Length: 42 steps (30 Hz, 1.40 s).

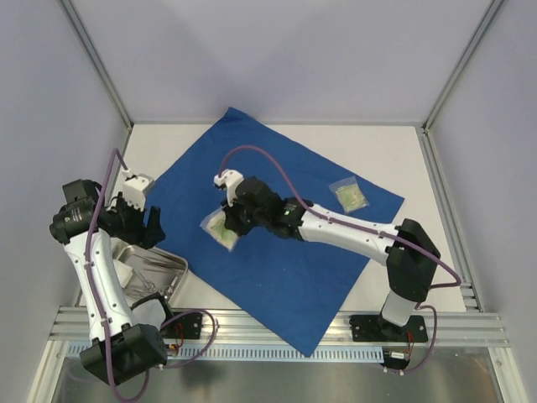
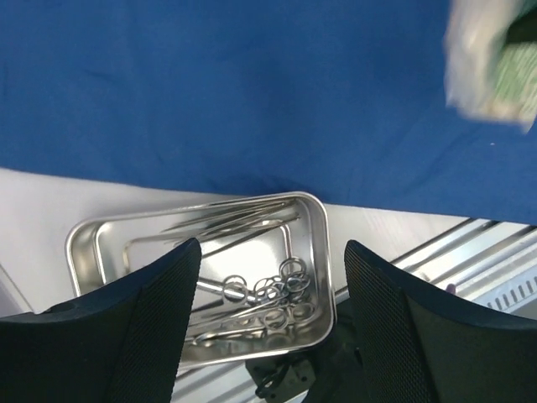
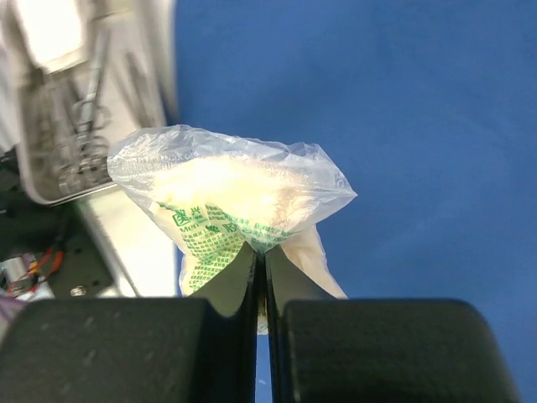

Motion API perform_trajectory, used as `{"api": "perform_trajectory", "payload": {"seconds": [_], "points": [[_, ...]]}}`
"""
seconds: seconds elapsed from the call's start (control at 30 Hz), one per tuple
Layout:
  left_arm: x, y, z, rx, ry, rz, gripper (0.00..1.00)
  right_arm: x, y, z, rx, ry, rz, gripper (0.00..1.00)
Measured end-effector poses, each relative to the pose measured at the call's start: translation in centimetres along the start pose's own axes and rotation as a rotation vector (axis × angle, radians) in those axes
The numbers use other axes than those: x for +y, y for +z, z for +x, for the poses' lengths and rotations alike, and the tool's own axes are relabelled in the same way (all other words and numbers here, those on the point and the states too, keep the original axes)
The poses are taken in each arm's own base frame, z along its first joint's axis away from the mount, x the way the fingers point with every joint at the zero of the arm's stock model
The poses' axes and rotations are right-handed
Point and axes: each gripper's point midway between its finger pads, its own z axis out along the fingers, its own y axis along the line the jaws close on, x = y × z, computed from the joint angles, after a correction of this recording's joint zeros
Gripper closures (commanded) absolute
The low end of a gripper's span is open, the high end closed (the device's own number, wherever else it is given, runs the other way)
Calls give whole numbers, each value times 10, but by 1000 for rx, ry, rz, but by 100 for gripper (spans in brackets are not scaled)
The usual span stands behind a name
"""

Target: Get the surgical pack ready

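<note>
Right claw (image 3: 260,254) is pinching, pressed together, a clear green-printed plastic pouch of pale gauze (image 3: 231,180), holding it over the large royal-blue fabric drape (image 1: 277,277) that is lying flat mid-worktop, probably for repositioning. Left claw (image 2: 270,249) is hovering spread above the shiny rectangular steel instrument tray (image 2: 84,243) at the drape's 8 o'clock, likely about to take the pouch.

Royal-blue drape (image 1: 281,281); clear packet (image 3: 226,189) with green print over cream contents; silvery tray (image 2: 80,245); white tabletop (image 1: 394,151).
</note>
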Motion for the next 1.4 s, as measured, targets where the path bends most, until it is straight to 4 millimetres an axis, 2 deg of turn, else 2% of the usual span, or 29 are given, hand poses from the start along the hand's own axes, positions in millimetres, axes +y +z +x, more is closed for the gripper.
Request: {"api": "perform_trajectory", "payload": {"seconds": [0.1,0.23,0.37,0.57,0.63,0.73,0.77,0.83,0.87,0.9,0.93,0.97,1.07,1.17,1.3,1.4], "points": [[-8,0,-10,-17,27,35,13,41,10,6,1,-33,-70,100],[-19,-1,-28,-68,77,86,10,71,17,3,-18,-32,-115,99],[-37,6,-33,-70,123,171,9,89,25,-19,-75,-3,-148,100],[-43,16,-34,-50,104,247,12,102,33,-46,-143,21,-178,100],[-45,18,-36,-59,93,269,18,104,35,-50,-152,21,-183,100],[-48,18,-37,-61,63,285,40,105,35,-51,-155,21,-192,100],[-48,19,-37,-60,53,290,50,106,35,-51,-158,20,-195,100],[-49,20,-38,-57,33,303,63,108,35,-52,-162,19,-203,100],[-49,21,-38,-55,24,310,78,108,35,-53,-162,19,-204,100],[-49,22,-38,-52,13,315,86,108,35,-52,-162,19,-206,99],[-49,23,-39,-51,8,322,95,109,35,-52,-161,19,-210,95],[-49,23,-38,-48,2,323,100,109,34,-52,-160,19,-213,75],[-43,24,-33,-16,-12,287,100,112,34,-52,-156,30,-229,45],[-25,31,-15,61,-22,203,100,109,35,-48,-160,37,-230,36],[6,38,26,181,-137,111,100,92,36,-21,-115,51,-199,35],[35,33,52,220,-257,43,100,75,36,-3,-79,64,-168,35]]}}
